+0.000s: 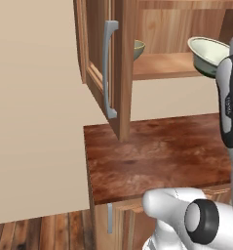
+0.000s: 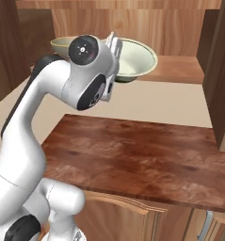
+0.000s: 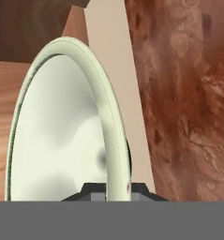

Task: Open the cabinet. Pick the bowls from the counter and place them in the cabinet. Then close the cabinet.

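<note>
Bowls are being shelved: the gripper (image 3: 111, 186), at the hand view's bottom centre, pinches the rim of the pale white-green bowl (image 3: 62, 136), held over the shelf (image 1: 162, 66) edge of the open cabinet (image 1: 119, 68). The olive-tan bowl (image 1: 139, 48) already sits inside, upper centre of the left base view. Next I judge it must lower the bowl onto the shelf, let go, then shut the doors.

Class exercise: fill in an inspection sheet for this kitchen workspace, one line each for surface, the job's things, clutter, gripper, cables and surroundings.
Surface: counter, dark reddish-brown wood grain, nothing lying on the part in view.
Job's things: cabinet open, left door swung out; olive bowl sits on the shelf toward the left; pale white-green bowl is held at the shelf's front edge. Whether it already rests on the shelf cannot be told.
Clutter: nothing seen.
Gripper: gripper shut on the pale white-green bowl's rim, one fingertip on each side.
Cables: nothing seen.
Surroundings: beige wall, wood-plank floor, base cabinet with a short grey handle under the counter.
</note>
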{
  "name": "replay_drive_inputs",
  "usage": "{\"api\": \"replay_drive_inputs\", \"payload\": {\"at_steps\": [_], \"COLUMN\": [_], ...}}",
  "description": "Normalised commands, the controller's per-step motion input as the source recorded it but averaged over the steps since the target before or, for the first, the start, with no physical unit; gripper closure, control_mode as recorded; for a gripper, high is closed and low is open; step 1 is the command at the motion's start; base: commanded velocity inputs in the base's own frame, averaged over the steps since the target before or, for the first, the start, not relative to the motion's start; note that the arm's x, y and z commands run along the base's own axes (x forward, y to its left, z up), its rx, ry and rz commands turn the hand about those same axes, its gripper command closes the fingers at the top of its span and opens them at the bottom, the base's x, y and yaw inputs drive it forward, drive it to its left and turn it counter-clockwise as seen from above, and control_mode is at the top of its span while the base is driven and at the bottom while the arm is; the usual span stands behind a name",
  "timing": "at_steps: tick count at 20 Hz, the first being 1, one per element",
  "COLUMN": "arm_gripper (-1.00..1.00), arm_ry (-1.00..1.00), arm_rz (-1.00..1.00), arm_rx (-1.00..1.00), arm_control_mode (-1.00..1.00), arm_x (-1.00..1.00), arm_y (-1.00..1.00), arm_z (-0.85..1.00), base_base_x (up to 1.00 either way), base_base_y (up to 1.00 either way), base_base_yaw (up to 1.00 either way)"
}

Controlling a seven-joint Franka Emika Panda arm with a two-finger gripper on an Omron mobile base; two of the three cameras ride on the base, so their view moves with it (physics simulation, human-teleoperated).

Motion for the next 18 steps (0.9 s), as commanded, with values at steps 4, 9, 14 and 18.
{"api": "replay_drive_inputs", "payload": {"at_steps": [4,9,14,18], "arm_gripper": [1.00,1.00,1.00,1.00], "arm_ry": [-0.10,-0.04,0.02,0.04], "arm_rz": [0.00,0.00,0.00,0.00], "arm_rx": [0.02,0.02,0.02,0.00], "arm_control_mode": [-1.00,-1.00,-1.00,-1.00], "arm_x": [0.39,0.41,0.61,0.72], "arm_y": [0.00,0.00,0.00,-0.06], "arm_z": [-0.18,-0.10,-0.01,-0.10], "base_base_x": [0.00,0.00,0.00,0.00], "base_base_y": [0.00,0.00,0.00,0.00], "base_base_yaw": [0.00,0.00,0.00,0.00]}}
